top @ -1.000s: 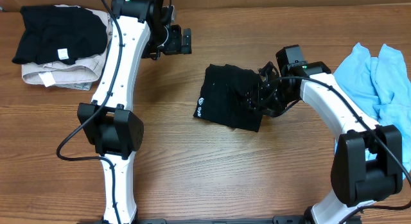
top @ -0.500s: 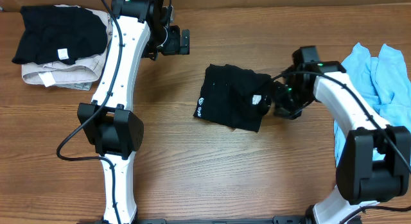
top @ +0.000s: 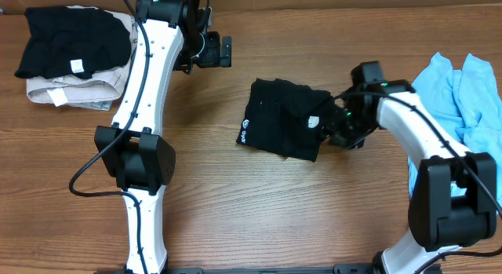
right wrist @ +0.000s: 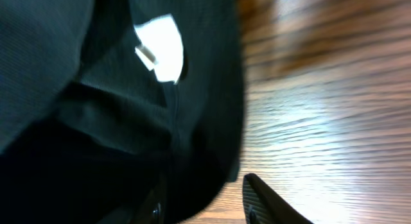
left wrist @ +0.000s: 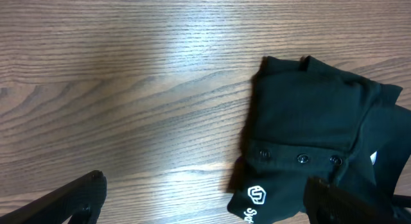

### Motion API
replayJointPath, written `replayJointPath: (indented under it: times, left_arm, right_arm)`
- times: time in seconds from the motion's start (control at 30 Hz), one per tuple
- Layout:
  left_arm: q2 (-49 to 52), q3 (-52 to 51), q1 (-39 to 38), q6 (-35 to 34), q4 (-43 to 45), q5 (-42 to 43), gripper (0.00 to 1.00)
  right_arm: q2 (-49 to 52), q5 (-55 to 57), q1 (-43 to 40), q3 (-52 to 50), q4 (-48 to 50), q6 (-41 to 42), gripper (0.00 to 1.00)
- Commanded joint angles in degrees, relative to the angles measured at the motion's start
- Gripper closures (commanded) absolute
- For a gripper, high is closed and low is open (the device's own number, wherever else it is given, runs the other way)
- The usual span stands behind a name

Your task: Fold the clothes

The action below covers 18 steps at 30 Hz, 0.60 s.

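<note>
A folded black garment [top: 284, 126] with a white logo [top: 245, 133] and a white tag [top: 314, 122] lies mid-table. My right gripper [top: 336, 131] sits at its right edge. In the right wrist view the dark fabric [right wrist: 115, 121] fills the space between the jaws of the right gripper [right wrist: 202, 195]. A sliver of table still shows beside the right finger [right wrist: 270, 201], so the jaws are open. My left gripper [top: 216, 51] hovers wide open behind the garment's far left corner. In the left wrist view the left gripper [left wrist: 205, 208] looks down on the black garment [left wrist: 308, 134].
A light blue T-shirt [top: 463, 101] lies crumpled at the right edge. At the back left a folded black garment [top: 70, 42] rests on a beige one [top: 67, 92]. Bare wooden table [top: 259, 211] spreads in front.
My right gripper pulled off the garment to the right, then edged back to its right edge with narrower jaws. The white tag came into view. The left arm stayed still.
</note>
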Motion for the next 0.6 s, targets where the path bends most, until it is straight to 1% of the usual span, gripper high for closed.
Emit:
replayJointPath:
  times: [0.0, 0.03, 0.1, 0.27, 0.43, 0.57]
  left_arm:
    - [-2.6, 1.3, -0.8, 1.1, -0.2, -0.7, 0.00]
    - [-2.6, 1.3, -0.8, 1.1, -0.2, -0.7, 0.00]
    - [-2.6, 1.2, -0.8, 1.1, -0.2, -0.7, 0.00]
    - [-2.6, 0.9, -0.8, 1.1, -0.5, -0.7, 0.00]
    - [-2.6, 0.9, -0.8, 1.1, -0.6, -0.7, 0.00]
    - [-2.6, 0.9, -0.8, 1.1, -0.6, -0.7, 0.00]
  right_arm:
    - [-0.2, 2.1, 1.2, -2.0, 1.5, 2.3, 0.65]
    - [-0.2, 2.2, 1.4, -2.3, 2.0, 2.3, 0.72]
    - [-0.2, 3.0, 1.4, -2.4, 1.9, 3.1, 0.96]
    - [-0.2, 4.0, -1.3, -2.4, -1.2, 3.2, 0.96]
    - [-0.2, 11.5, -3.2, -2.8, -6.6, 1.6, 0.96]
    - [-0.2, 12.3, -3.1, -6.2, -3.6, 1.6, 0.96]
